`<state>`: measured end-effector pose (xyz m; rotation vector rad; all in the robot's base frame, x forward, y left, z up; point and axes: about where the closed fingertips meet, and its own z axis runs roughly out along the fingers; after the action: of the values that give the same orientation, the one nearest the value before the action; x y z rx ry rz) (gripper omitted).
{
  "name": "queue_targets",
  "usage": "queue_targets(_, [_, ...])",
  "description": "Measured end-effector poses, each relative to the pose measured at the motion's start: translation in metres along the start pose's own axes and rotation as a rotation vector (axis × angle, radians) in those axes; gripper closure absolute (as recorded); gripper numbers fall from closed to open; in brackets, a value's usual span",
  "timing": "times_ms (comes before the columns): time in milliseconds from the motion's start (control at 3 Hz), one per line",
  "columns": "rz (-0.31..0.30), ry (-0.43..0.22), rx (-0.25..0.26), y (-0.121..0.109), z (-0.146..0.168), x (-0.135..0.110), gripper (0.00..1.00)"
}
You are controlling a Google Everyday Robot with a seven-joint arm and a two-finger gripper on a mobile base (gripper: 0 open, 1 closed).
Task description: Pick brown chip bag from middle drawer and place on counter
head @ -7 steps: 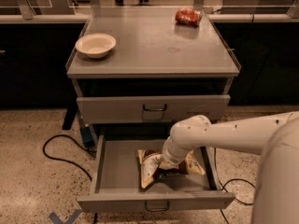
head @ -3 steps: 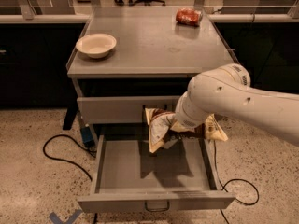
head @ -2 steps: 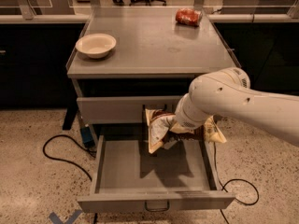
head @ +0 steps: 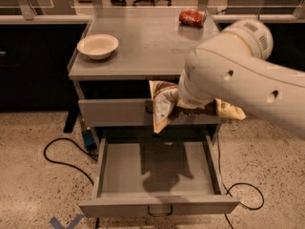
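Observation:
The brown chip bag (head: 163, 105) hangs crumpled, dark brown with cream-yellow edges, in front of the closed upper drawer front, just below the counter's front edge. My gripper (head: 190, 105) is shut on the bag; the white arm hides most of it. The middle drawer (head: 157, 206) is pulled open below, its grey floor bare with the bag's shadow on it. The counter (head: 143, 46) is the flat grey cabinet top above and behind the bag.
A cream bowl (head: 97, 46) sits at the counter's left. A small red-orange packet (head: 192, 17) lies at its back right. Black cables (head: 62, 159) lie on the speckled floor on both sides. Dark cabinets stand behind.
The bag has left the drawer floor and risen with my gripper to the level of the upper drawer front. The arm now looms larger and higher.

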<state>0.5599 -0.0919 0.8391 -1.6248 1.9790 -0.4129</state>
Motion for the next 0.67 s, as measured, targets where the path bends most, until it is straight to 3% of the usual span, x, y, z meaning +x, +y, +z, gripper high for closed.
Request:
queue_targets(333, [-0.003,0.044,0.156,-0.058,-0.070,-0.014,1.00])
queue_targets(667, [0.015,0.048,0.242,-0.121,-0.093,-0.026,1.00])
